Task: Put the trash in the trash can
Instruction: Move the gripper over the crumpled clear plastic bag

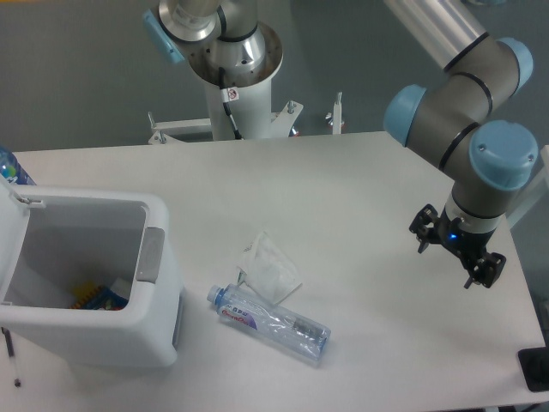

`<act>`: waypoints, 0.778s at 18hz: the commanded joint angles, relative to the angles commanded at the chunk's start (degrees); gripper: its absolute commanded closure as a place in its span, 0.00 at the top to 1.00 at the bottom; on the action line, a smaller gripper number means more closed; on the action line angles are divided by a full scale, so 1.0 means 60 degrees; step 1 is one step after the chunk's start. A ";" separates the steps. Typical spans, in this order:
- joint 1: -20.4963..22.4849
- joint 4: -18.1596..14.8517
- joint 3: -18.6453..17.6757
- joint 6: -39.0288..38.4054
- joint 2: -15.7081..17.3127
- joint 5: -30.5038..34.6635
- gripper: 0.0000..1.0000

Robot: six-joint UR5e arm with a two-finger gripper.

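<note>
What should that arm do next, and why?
Probably swing left and down toward the wrapper. The end effector hangs empty, well right of both trash pieces; the wrapper and bottle lie on the table, while the trash can stands open.

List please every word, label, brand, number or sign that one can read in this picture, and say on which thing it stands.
No text here can be read with certainty.
Crushed clear bottle: a red and blue label with red lettering near the cap end, too blurred to read.
Robot base column: a small red and white sticker, too small to read.
Trash can: no print on its walls; the colourful item inside shows no legible text.
</note>
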 joint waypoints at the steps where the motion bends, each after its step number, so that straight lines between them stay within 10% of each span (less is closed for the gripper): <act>1: -0.0015 0.0015 -0.0015 0.0000 0.0029 -0.0014 1.00; 14: -0.0307 0.0512 -0.1068 -0.1359 0.0205 -0.0073 1.00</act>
